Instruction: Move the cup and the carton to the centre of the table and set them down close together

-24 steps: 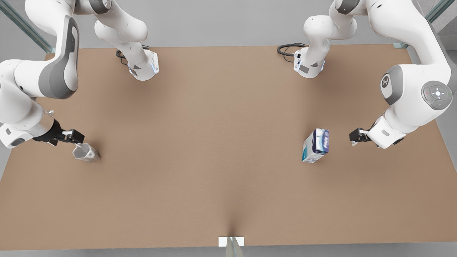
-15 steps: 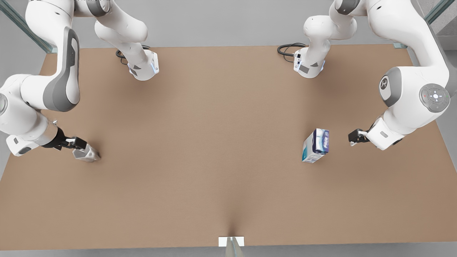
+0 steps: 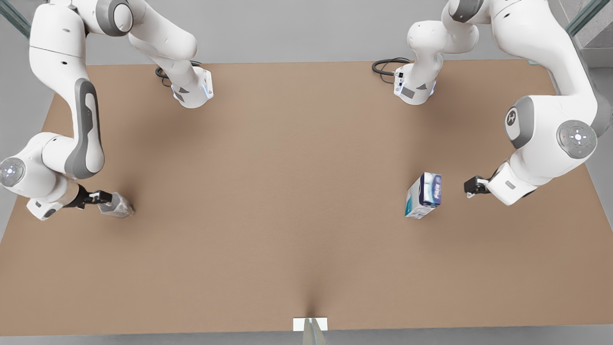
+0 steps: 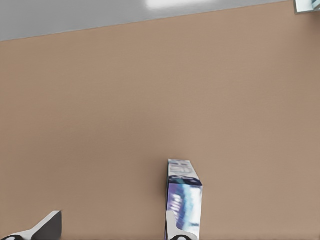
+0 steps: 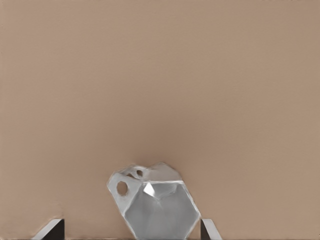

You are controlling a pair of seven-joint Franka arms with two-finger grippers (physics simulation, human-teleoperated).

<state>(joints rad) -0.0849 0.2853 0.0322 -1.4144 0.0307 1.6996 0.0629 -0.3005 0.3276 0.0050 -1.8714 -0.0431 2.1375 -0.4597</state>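
Now the right hand [image 3: 106, 197], at the front view's left, has sunk low beside the cup [image 3: 119, 205], its spread fingers [image 5: 207, 230] flanking the cup without gripping it, so a grasp looks close. Meanwhile the left hand [image 3: 471, 187], at the front view's right, has crept slightly nearer the upright carton [image 3: 423, 195] but hangs apart from it, fingers released. Both things stand far from the desk [image 3: 297, 191] centre.

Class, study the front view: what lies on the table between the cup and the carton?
Nothing: between the cup and the carton, the front view shows only bare table.
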